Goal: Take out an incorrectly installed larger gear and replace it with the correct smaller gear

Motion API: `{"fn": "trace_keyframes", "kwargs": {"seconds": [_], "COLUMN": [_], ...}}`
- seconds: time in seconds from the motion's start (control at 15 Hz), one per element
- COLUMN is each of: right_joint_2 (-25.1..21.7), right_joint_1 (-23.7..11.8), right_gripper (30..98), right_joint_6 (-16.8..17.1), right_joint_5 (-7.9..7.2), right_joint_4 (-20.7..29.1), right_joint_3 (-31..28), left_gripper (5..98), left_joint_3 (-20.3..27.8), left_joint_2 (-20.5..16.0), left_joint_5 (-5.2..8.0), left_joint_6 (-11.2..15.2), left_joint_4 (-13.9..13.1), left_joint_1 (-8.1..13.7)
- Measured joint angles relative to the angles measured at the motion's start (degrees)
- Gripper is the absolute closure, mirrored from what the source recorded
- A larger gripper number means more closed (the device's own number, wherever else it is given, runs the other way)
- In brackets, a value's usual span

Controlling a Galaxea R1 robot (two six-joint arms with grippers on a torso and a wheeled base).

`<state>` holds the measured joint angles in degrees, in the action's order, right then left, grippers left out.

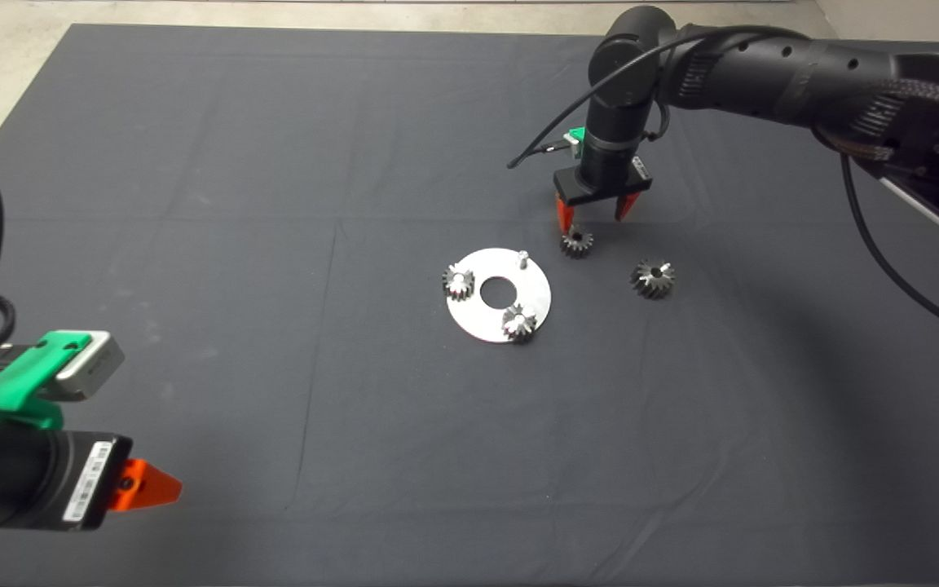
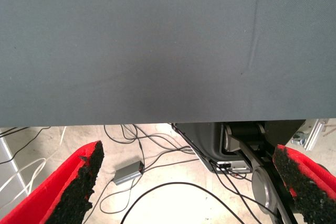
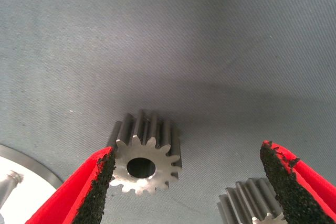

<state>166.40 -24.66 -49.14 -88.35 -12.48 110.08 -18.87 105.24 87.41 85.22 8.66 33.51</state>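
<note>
The smaller gear [image 1: 576, 242] lies loose on the mat just right of the round silver plate [image 1: 478, 322]. My right gripper [image 1: 596, 214] hangs open directly over it. In the right wrist view this gear [image 3: 144, 153] lies flat between the pads, close to one fingertip [image 3: 97, 179] and far from the other, touching neither. The larger gear [image 1: 653, 278] with slanted teeth rests on the mat further right, and its edge [image 3: 252, 205] shows in the right wrist view. My left gripper [image 1: 147, 485] is parked at the lower left, open [image 2: 191, 187].
Two small gears [image 1: 458, 281] [image 1: 519, 323] sit on pins on the plate. A third pin [image 1: 522, 259] stands bare near the loose gear. The left wrist view shows the mat's edge [image 2: 157, 119] and cables on the floor.
</note>
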Motion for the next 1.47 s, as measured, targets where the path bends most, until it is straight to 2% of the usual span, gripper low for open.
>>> {"fn": "trace_keyframes", "kwargs": {"seconds": [0.33, 0.4, 0.6, 0.87, 1.2, 1.47], "right_joint_2": [0.73, 0.88, 0.88, 0.90, 0.83, 0.59], "right_joint_1": [0.18, 0.64, 0.93, -3.30, -3.17, -3.15], "right_gripper": [58.2, 61.9, 67.1, 67.9, 67.9, 67.9], "right_joint_6": [0.03, 0.00, -0.02, -0.17, -0.19, -0.19], "right_joint_5": [0.49, 0.72, 0.76, 0.89, 0.87, 0.87], "right_joint_4": [-0.13, -0.11, -0.11, -0.11, 0.33, 3.37], "right_joint_3": [0.26, 0.30, 0.30, 0.23, 0.23, 0.23], "left_gripper": [19.7, 19.7, 19.7, 19.7, 19.7, 19.7], "left_joint_3": [0.00, 0.00, 0.00, 0.00, 0.00, 0.00], "left_joint_2": [0.00, 0.00, 0.00, 0.00, 0.16, 0.22], "left_joint_5": [-0.01, 0.00, 0.00, -0.01, 0.00, 0.00], "left_joint_6": [0.00, 0.00, -0.02, 0.00, 0.00, 0.00], "left_joint_4": [-0.01, -0.01, 0.02, 0.18, 0.52, 0.82], "left_joint_1": [0.00, 0.00, -0.02, -0.02, -0.05, -0.99]}}
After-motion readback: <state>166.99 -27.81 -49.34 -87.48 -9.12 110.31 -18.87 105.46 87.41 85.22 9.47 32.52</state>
